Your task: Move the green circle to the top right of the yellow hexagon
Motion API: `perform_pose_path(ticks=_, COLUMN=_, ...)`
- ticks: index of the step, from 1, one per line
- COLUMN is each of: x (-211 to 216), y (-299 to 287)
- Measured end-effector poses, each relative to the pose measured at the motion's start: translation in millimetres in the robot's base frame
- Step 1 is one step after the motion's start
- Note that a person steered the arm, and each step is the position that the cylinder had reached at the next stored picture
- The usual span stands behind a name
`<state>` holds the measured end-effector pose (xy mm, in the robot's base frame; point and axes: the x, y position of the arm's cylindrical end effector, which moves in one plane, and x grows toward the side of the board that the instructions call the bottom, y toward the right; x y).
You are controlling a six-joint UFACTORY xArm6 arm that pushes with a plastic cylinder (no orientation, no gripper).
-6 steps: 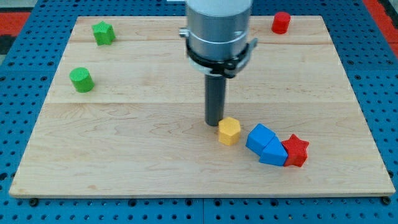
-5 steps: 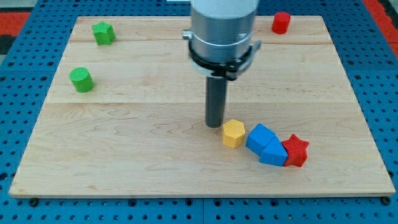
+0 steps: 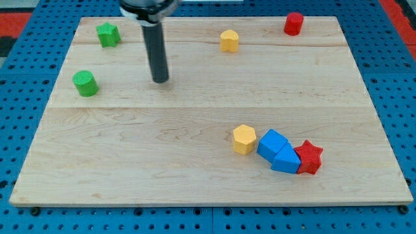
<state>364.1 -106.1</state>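
My tip (image 3: 160, 80) has no jaws to open or shut; it stands to the right of the green circle (image 3: 84, 83), apart from it, a poor side, I judge, for shoving it rightward; the circle is a short, bright green cylinder near the board's (image 3: 130, 149) left edge; the yellow hexagon (image 3: 244, 139) lies well off at lower right, beside a blue block (image 3: 272, 143).

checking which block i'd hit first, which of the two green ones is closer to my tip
The green circle, at the view's left edge: it lies just left of my tip, level with it. The green star sits farther off, near the top left corner.
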Motion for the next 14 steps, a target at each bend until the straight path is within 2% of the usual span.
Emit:
perform_pose_path(ticks=1, x=-22, y=-40)
perform_pose_path(ticks=2, x=-20, y=-122)
perform_pose_path(ticks=3, x=-6, y=-173)
perform_pose_path(ticks=4, x=26, y=-155)
perform_pose_path(ticks=6, x=28, y=-40)
perform_pose_path(ticks=9, x=89, y=8)
perform_pose_path(ticks=10, x=93, y=56)
perform_pose_path(ticks=12, x=122, y=115)
perform_pose_path(ticks=14, x=126, y=160)
